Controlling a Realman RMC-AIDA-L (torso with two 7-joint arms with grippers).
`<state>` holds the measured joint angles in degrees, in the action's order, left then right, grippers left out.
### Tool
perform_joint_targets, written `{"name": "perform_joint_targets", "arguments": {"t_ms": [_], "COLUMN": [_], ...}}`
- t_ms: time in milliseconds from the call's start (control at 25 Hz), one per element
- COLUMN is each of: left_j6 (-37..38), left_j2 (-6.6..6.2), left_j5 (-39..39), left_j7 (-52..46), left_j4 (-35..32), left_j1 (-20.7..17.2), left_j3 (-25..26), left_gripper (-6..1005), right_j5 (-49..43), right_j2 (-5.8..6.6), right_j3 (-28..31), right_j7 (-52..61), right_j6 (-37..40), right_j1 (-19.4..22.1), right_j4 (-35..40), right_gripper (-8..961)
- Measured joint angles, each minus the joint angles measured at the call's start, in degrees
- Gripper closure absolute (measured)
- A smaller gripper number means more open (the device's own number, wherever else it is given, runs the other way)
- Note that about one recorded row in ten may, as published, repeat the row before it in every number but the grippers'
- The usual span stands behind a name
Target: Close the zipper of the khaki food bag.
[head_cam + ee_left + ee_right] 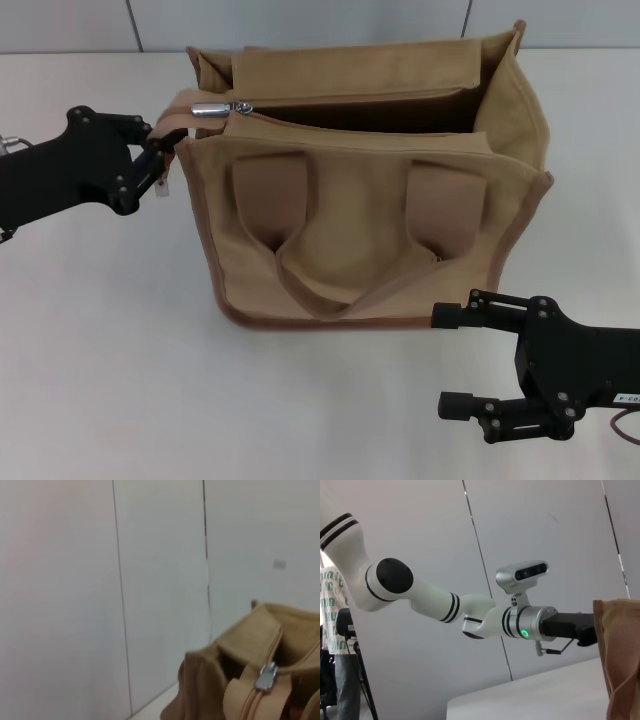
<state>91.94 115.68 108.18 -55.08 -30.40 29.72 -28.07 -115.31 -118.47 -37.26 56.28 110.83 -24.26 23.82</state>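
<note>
The khaki food bag [360, 230] stands upright in the middle of the table with its top gaping open. The zipper [350, 100] is open along almost its whole length, and its silver pull tab [212, 108] sits at the bag's left end. My left gripper [165, 150] is at the bag's upper left corner, shut on the end of the zipper tape just below the pull. The left wrist view shows the pull [266, 676] and the bag's end [210, 680]. My right gripper [452, 360] is open and empty, low in front of the bag's right corner, not touching it.
The bag stands on a white table [100, 380] with a grey panelled wall [300, 20] behind. One wide looped handle hangs down the bag's front. The right wrist view shows the left arm [470, 615] reaching to the bag's edge [620, 655].
</note>
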Motion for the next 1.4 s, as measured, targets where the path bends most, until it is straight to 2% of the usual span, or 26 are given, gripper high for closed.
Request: {"name": "perform_joint_targets", "arguments": {"t_ms": [320, 640, 800, 1000, 1240, 1320, 1400], "left_j6": [6.7, 7.5, 7.7, 7.1, 6.4, 6.6, 6.6], "left_j2": [-0.34, 1.70, 2.11, 2.21, 2.55, 2.55, 2.53], "left_j5": [-0.4, -0.5, -0.6, -1.2, -1.0, -1.5, -1.6], "left_j7": [-2.0, -6.2, -7.7, -9.8, -9.7, -9.7, -9.7], "left_j4": [-0.5, -3.7, -5.2, -6.4, -6.6, -6.7, -6.6], "left_j1": [1.0, 5.0, 5.4, 6.3, 6.0, 5.4, 4.9], "left_j3": [2.4, 1.8, 1.8, 1.6, 0.8, 1.1, 1.2], "left_gripper": [983, 982, 982, 982, 981, 981, 981], "right_j5": [0.1, 0.1, 0.8, 2.2, 2.4, 3.2, 4.7], "right_j2": [0.00, 0.02, 0.03, 0.69, 1.14, 1.65, 2.78], "right_j3": [0.0, 0.5, 1.0, 5.2, 13.4, 15.9, 16.8], "right_j7": [0.0, 0.3, 0.8, 4.9, 15.6, 21.6, 29.2], "right_j6": [1.4, 2.8, 5.3, 11.6, 12.6, 12.3, 11.3], "right_j1": [0.1, 0.2, 0.2, -0.7, -3.2, -4.7, -6.5], "right_j4": [0.0, 0.0, 0.0, 0.1, 0.4, 1.0, 1.8], "right_gripper": [123, 123, 122, 122, 122, 122, 122]}}
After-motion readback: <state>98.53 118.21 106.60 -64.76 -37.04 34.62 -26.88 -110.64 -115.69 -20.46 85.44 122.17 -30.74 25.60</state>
